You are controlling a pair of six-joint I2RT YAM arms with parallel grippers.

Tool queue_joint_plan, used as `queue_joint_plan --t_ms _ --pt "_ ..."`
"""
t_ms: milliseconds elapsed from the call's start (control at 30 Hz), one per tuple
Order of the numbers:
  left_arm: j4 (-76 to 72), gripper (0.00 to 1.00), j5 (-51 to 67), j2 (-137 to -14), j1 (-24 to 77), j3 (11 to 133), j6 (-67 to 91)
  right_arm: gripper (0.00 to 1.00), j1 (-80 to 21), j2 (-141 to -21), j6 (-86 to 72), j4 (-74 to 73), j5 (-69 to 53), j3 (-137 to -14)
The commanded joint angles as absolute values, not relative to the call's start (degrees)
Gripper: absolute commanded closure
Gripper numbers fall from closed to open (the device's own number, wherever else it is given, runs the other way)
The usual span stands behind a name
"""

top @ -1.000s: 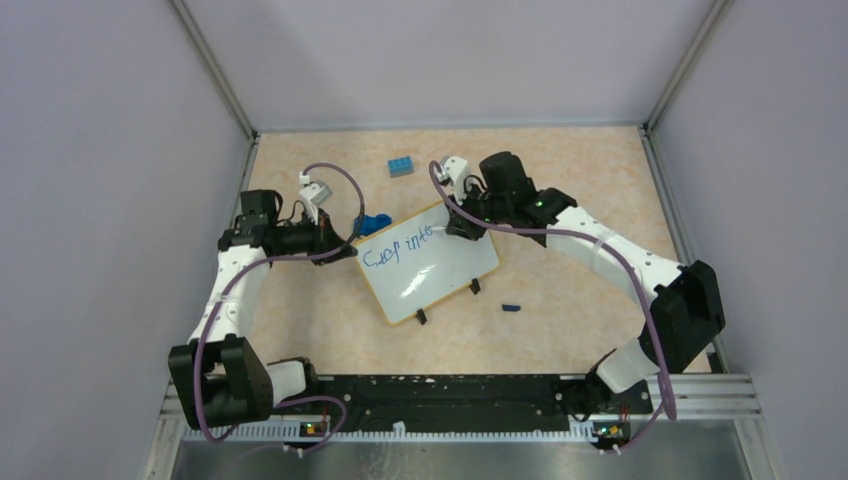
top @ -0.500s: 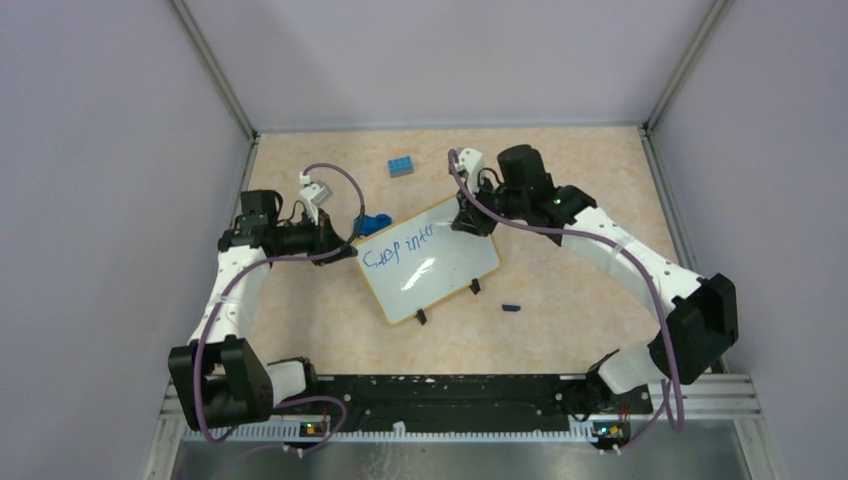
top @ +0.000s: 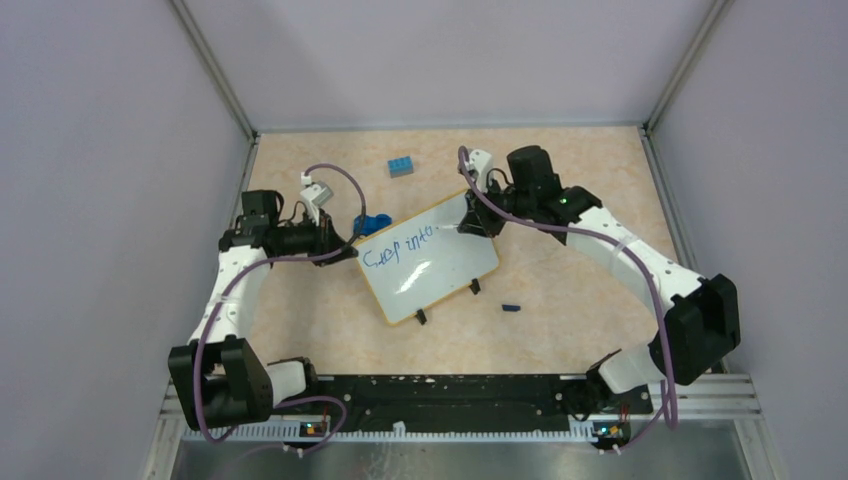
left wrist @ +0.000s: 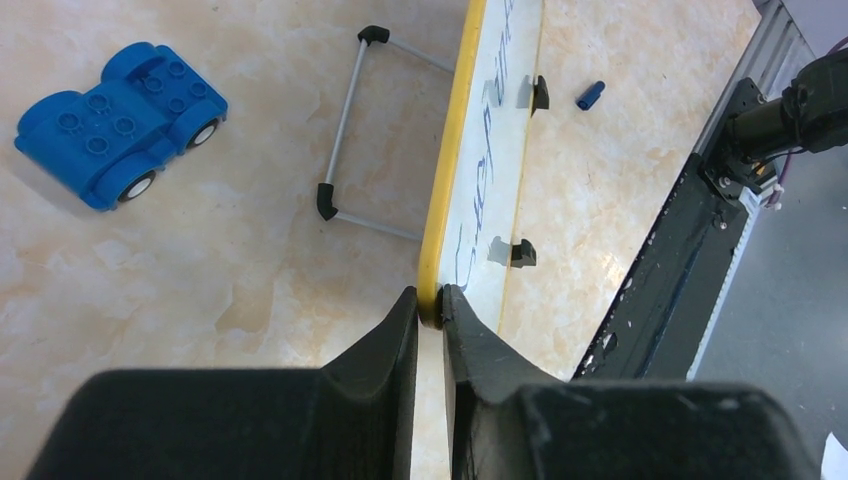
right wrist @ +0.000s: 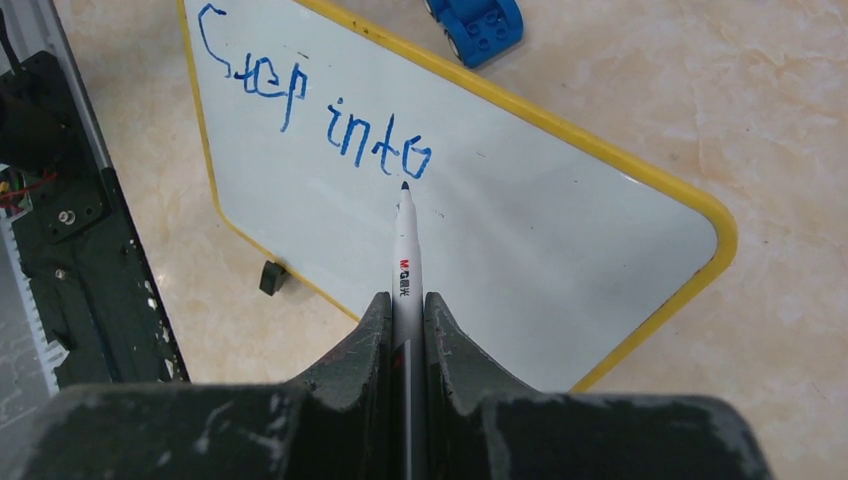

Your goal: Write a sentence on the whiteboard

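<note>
Table (top: 580,200) with a pale marbled top carries the whiteboard (top: 440,275) at its middle, skewed between the two arms, with its clip feet on the near edge. Left gripper (left wrist: 428,310) pinches the board's yellow rim at the left corner, one finger on each face. Right gripper (right wrist: 405,310) is clamped on a marker (right wrist: 405,250), whose tip is just under the last letter; I cannot tell whether it touches. Sentence (right wrist: 320,120), in blue, seems to read "Step into" along the far side. Blue toy car (left wrist: 120,125) sits just behind the board. Blue brick (top: 401,166) lies farther back, and a small dark cap (top: 511,307) lies near the board's near right corner.
</note>
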State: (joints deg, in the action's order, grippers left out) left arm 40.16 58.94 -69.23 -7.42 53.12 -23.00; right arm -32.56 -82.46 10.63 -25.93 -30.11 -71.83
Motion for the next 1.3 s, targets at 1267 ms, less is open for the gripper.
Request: queue_joint_plan --t_ms 1267 --pt "41.0 1.00 57.3 -69.9 -6.2 52.7 -23.6 1.00 -33.2 -85.9 13.2 -21.3 -24.1 -71.8"
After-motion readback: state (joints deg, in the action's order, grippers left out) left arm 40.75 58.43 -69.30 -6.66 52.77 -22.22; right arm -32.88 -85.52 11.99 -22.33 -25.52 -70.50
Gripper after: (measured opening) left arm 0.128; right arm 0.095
